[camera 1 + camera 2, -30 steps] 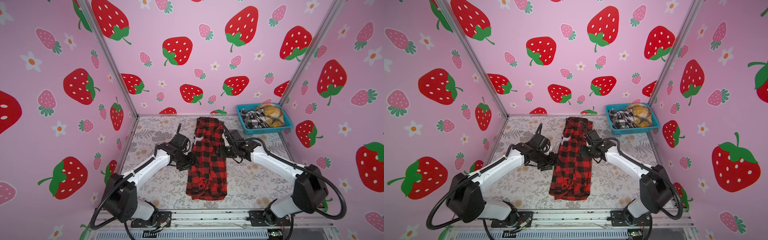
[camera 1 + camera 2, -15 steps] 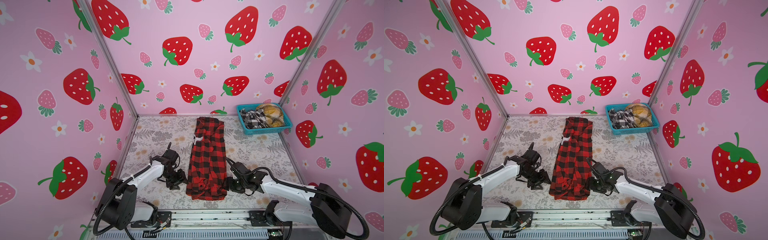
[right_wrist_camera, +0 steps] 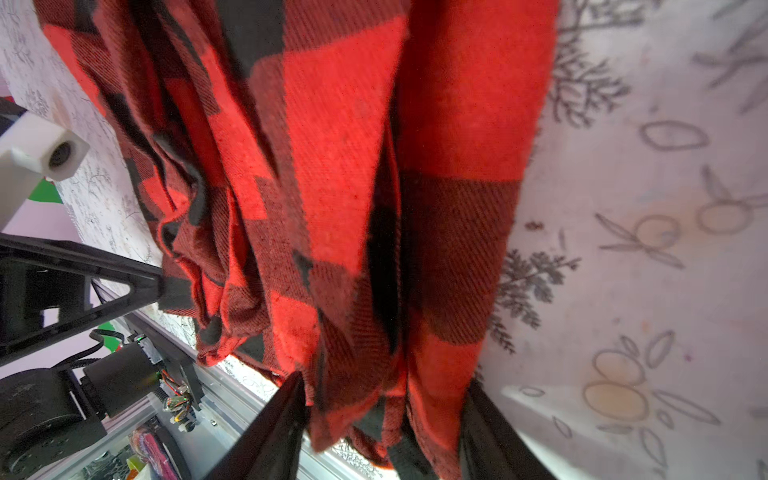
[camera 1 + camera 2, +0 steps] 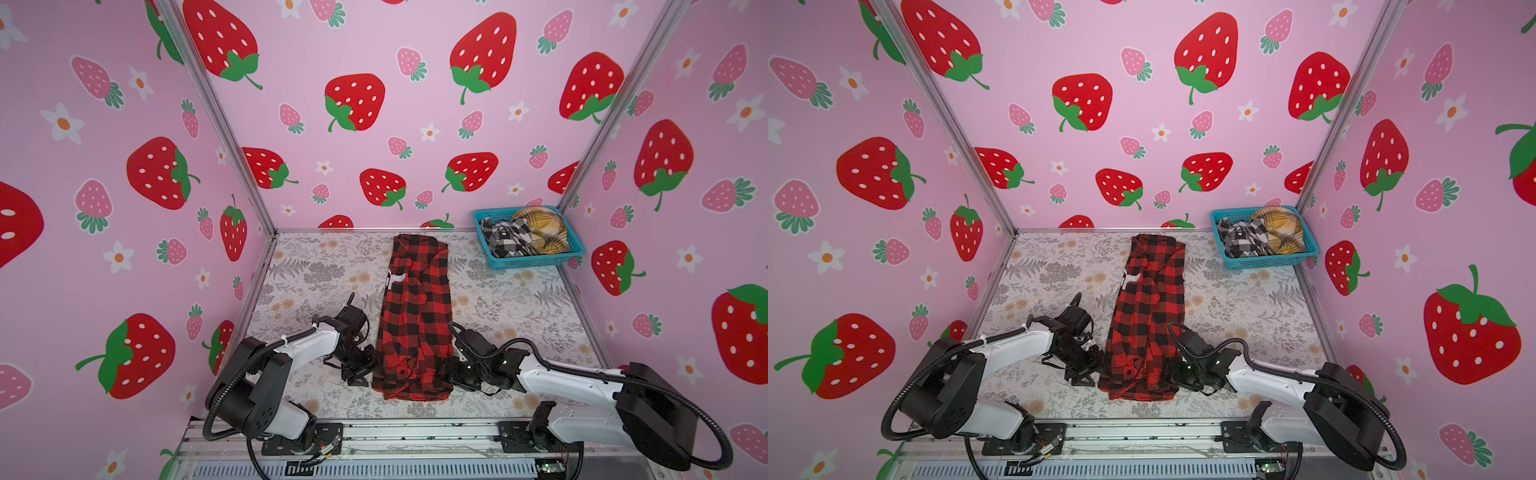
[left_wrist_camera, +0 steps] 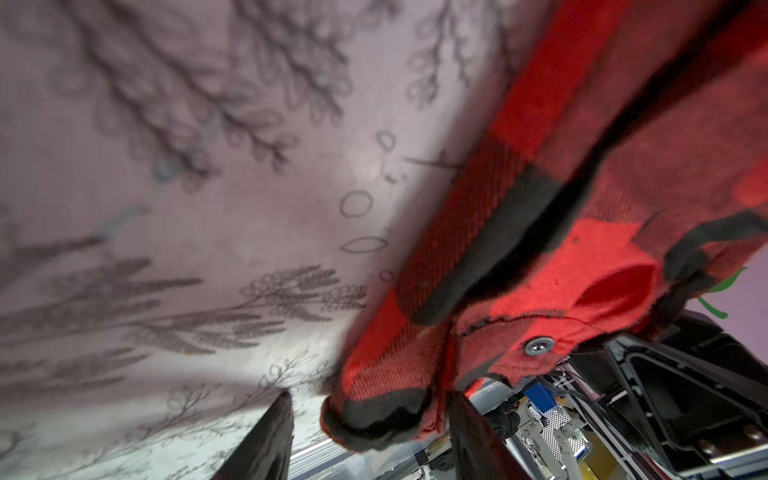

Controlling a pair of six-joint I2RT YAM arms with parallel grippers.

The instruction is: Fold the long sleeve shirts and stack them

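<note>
In both top views the red shirt (image 4: 415, 324) lies long on the table (image 4: 316, 270), with the left gripper (image 4: 363, 370) and right gripper (image 4: 449, 372) at its near corners. Lift both together, evenly. The left wrist view shows its fingers (image 5: 270, 436) apart around the hem, a gap showing. The right wrist view shows cloth filling that pincer — squeezing or not, I cannot tell.

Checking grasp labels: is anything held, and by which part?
Nothing clamped by the left tool: gap beside a near hem corner of the red shirt. The other near corner fills the right tool; grip cannot be told.
</note>
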